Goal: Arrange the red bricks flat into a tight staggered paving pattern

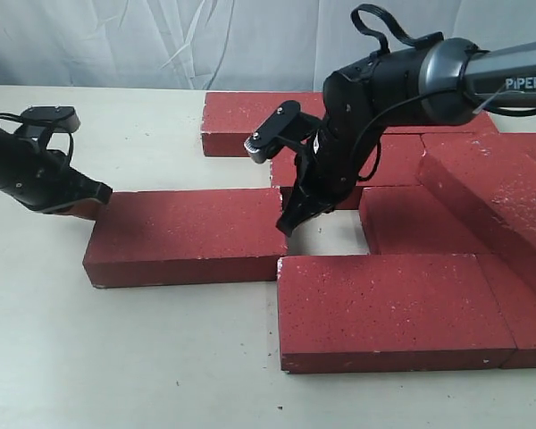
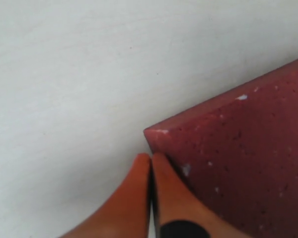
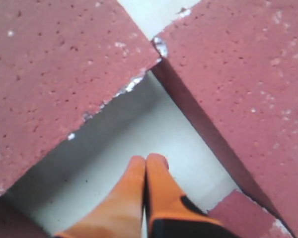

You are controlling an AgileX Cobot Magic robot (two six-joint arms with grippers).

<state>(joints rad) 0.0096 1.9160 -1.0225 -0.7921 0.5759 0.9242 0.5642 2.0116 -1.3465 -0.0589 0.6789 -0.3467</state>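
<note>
Several dark red speckled bricks lie flat on the pale table. One brick [image 1: 192,234] lies apart at the left; a front brick [image 1: 384,308] touches its near right corner. My left gripper [image 1: 96,198] is shut and empty, its orange fingertips [image 2: 159,161] pressed against that left brick's [image 2: 238,168] far left corner. My right gripper [image 1: 290,223] is shut and empty, its tip low in a gap [image 1: 332,234] among the bricks. In the right wrist view the gripper [image 3: 146,159] hovers over bare table between two bricks [image 3: 54,74] [image 3: 248,74].
More bricks sit behind and to the right: a back brick [image 1: 255,121], one under the right arm [image 1: 397,161], and a long brick [image 1: 500,192] lying raised across others at the right edge. Bare table [image 1: 116,357] spreads at the front left.
</note>
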